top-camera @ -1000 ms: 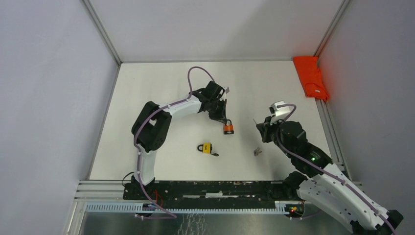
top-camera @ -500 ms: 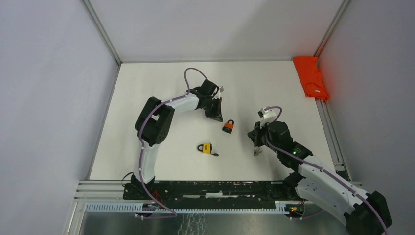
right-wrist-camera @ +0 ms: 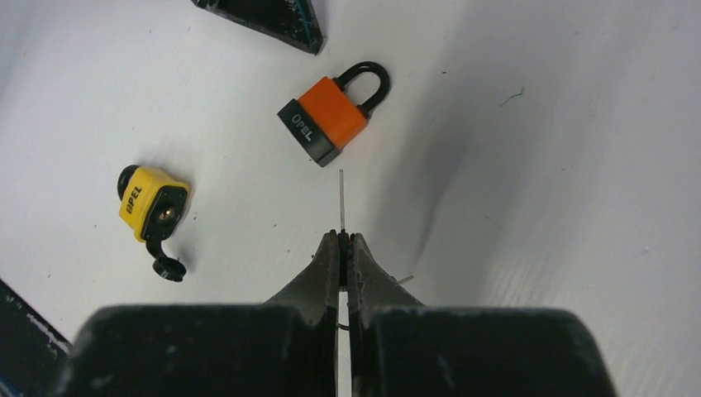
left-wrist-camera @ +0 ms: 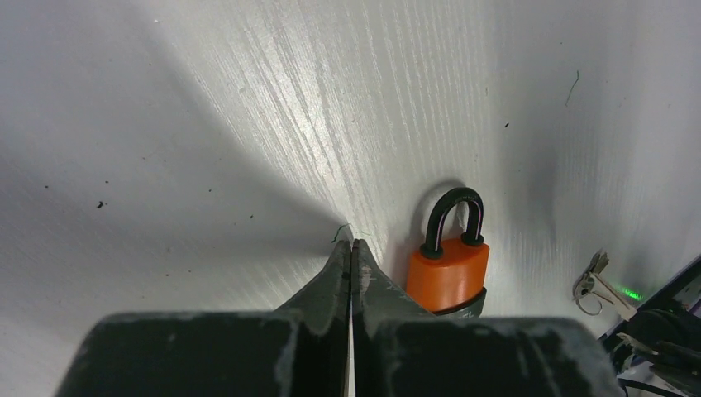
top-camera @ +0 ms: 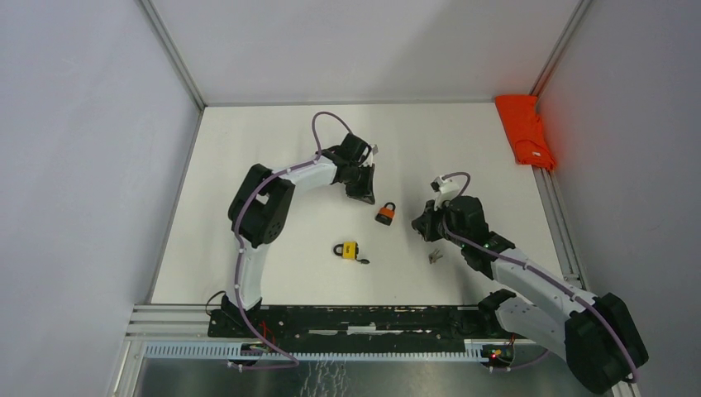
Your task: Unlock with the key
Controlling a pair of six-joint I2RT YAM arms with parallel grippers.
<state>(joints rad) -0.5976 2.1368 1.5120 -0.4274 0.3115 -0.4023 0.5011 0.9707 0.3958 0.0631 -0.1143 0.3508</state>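
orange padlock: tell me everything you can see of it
The orange padlock lies flat on the white table. Plastic-looking orange body, black base band with white lettering, black shackle with both legs seated, so it looks locked. Its side faces the key in the right gripper, whose tip stops short. The shut left gripper sits beside it; nothing visibly touches it.

A black-shackled orange padlock (right-wrist-camera: 328,118), a yellow padlock (right-wrist-camera: 154,201) and a silver key (right-wrist-camera: 341,198) are pictured against a white bench (top-camera: 273,141).
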